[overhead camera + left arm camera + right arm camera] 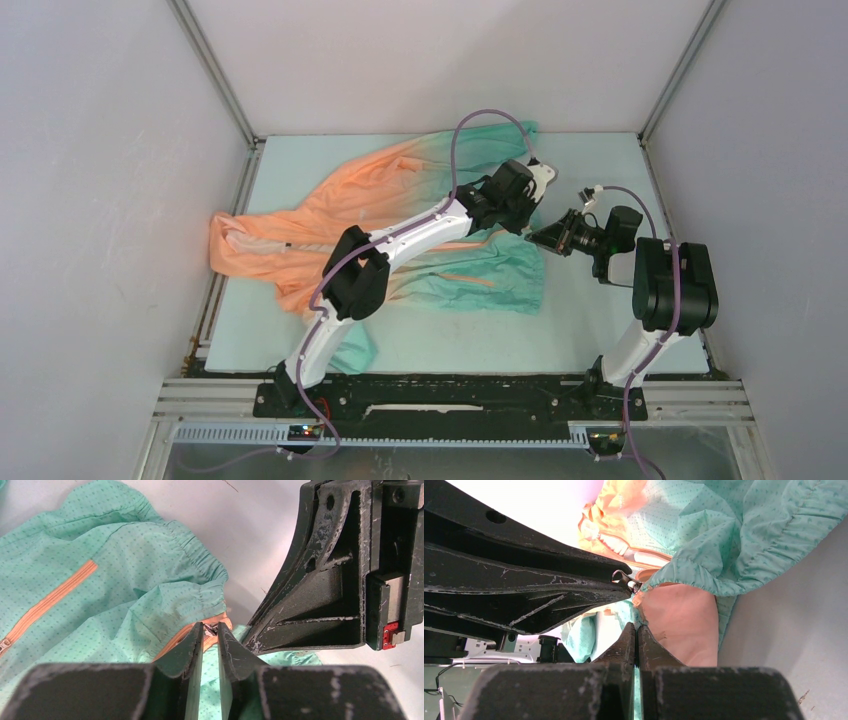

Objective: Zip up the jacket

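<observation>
From above, the jacket (400, 225) lies rumpled across the pale table (600, 330), with peach-orange cloth towards 9 o'clock and teal towards 4 o'clock. One teal fold is cut off by the left arm near 6 o'clock. The left arm reaches over the cloth, and the left gripper (520, 212) meets the right gripper (540, 237) at the jacket's 3 o'clock edge. The fingertips of both are too small and dark to make out here.

In the left wrist view, the left gripper (210, 631) has its jaws drawn nearly together. They pinch the small metal zipper pull (210, 626) where the orange zipper tape meets the gathered teal hem. An orange pocket strip (50, 602) runs off towards 8 o'clock. The right gripper (248, 641) fills the 3 o'clock side, its tip touching the hem, though its jaws are hidden from this angle.

In the right wrist view, the right gripper (638, 626) has its jaws pressed together, with a sliver of teal cloth caught between them just under the zipper's orange end. The zipper pull (624, 579) sits at the tip of a left finger (549, 595) at 9 o'clock. The cloth behind it is blurred.
</observation>
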Motion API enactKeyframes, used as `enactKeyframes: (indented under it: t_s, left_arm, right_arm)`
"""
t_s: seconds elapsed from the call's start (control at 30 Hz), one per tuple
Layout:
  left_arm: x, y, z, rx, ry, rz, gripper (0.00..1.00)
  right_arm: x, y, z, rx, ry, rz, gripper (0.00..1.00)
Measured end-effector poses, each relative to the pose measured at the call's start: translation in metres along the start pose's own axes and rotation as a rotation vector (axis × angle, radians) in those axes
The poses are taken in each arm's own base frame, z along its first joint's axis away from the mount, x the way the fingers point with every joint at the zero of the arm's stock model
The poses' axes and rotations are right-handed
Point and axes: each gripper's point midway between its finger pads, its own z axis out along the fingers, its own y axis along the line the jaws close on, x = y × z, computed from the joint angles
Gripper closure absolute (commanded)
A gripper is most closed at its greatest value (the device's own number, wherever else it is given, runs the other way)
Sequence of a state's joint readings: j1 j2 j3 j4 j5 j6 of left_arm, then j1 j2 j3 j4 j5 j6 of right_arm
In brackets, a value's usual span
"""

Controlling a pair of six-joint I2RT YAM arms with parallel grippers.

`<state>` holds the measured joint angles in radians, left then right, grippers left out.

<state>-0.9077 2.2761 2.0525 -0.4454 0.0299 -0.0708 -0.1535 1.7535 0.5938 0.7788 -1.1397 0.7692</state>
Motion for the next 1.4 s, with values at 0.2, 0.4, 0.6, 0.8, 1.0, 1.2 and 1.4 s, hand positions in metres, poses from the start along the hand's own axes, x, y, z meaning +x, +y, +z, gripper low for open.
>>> enactKeyframes:
  t_s: [0.2,0.4,0.6,0.8,1.0,1.2,1.4]
  left_arm:
    - [0.003,0.0,0.0,-0.001,0.01,0.0,0.87]
    - [0.002,0.0,0.0,-0.002,0.009,-0.001,0.97]
    - [0.001,0.0,0.0,-0.002,0.004,-0.012,1.0]
    - [-0.001,0.005,0.001,-0.055,-0.011,-0.103,1.0]
    - [0.013,0.008,0.018,-0.078,-0.045,-0.338,1.0]
    - [0.031,-0.004,0.033,-0.025,-0.088,-0.505,1.0]
    - [0.041,0.007,0.018,-0.053,-0.13,-0.571,1.0]
  right_arm:
    - [0.0,0.0,0.0,0.0,0.0,0.0,1.0]
    - [0.0,0.0,0.0,0.0,0.0,-0.001,1.0]
    - [0.0,0.001,0.0,-0.001,0.0,-0.002,1.0]
    - [-0.002,-0.003,0.0,0.039,-0.015,0.0,1.0]
    - [-0.006,-0.012,-0.007,0.143,-0.09,0.038,1.0]
    - [0.002,-0.035,-0.026,0.245,-0.18,0.162,1.0]
    - [0.002,-0.045,-0.041,0.287,-0.237,0.214,1.0]
